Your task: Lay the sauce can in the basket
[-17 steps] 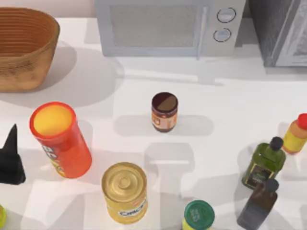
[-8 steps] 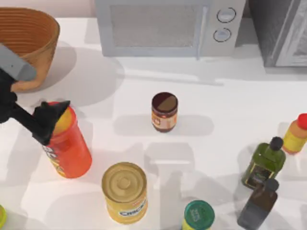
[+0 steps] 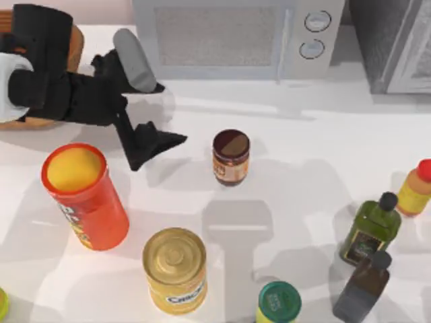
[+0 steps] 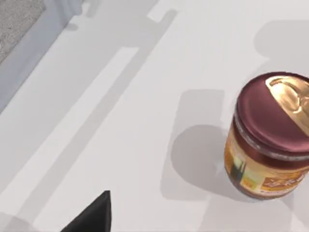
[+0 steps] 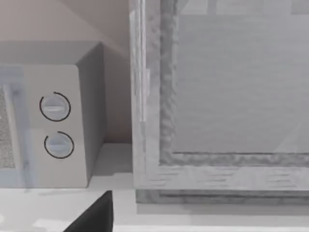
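Over at the far left of the surface [image 3: 303,155], the basket [image 3: 75,47] is sitting at the back corner, largely covered by my left arm reaching across it. Just right of that, the left hand [image 3: 156,111] is hovering with its fingers spread apart, one grey finger [image 3: 135,59] toward the microwave [image 3: 229,37] and one dark finger [image 3: 149,142] nearer the tall red-orange tube [image 3: 84,195], holding nothing. Moving right, the sauce can [image 3: 231,157] is standing upright in the middle of the surface, apart from the hand and well apart from the basket; the left wrist view is showing its maroon lid [image 4: 275,113] off to one side rather than centred. So the approach is what is in hand, I judge (the grasp itself is not yet begun). To do it well, the hand should be lining up so the can sits squarely between the open fingers, coming down low on the label before closing, and steering clear of the gold-lidded can [image 3: 175,269]. My right arm is parked, its camera facing the microwave's dials.
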Robot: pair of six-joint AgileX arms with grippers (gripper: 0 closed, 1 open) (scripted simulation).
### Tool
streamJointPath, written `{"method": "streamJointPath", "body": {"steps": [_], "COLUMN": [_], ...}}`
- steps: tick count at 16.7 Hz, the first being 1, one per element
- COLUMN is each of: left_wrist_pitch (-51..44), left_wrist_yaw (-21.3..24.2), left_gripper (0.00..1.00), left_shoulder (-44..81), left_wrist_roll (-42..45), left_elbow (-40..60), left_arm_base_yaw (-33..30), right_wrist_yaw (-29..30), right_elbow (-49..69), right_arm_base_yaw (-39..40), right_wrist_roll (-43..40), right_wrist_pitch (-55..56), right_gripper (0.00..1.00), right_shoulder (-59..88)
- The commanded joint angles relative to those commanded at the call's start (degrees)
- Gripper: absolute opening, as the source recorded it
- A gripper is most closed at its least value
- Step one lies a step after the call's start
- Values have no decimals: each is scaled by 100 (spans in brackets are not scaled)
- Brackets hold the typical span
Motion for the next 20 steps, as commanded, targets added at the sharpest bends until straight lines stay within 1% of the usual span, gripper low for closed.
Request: {"method": "streamJointPath", "body": {"steps": [4,7,13,16,20], "left_wrist_pitch": [-78,-113,-78,171,755], "left_wrist_yaw": [459,588,559,432,244], "left_gripper": [100,100,100,100,100], "left_shoulder": [1216,1509,1533,1773,2215], "left_wrist_roll": [706,925,849,529,150], "left_elbow": [560,652,708,955,1064], "left_arm_base_yaw": [-361,-452,-478,-753,-1106], "right_wrist_yaw": [0,0,0,0,0], "right_elbow": [0,0,0,0,0], "right_arm_base_yaw": [0,0,0,0,0], "right_wrist_roll": [0,0,0,0,0], "right_wrist_pitch": [0,0,0,0,0], "right_gripper": [100,100,100,100,100], "right_shoulder": [0,0,0,0,0]}}
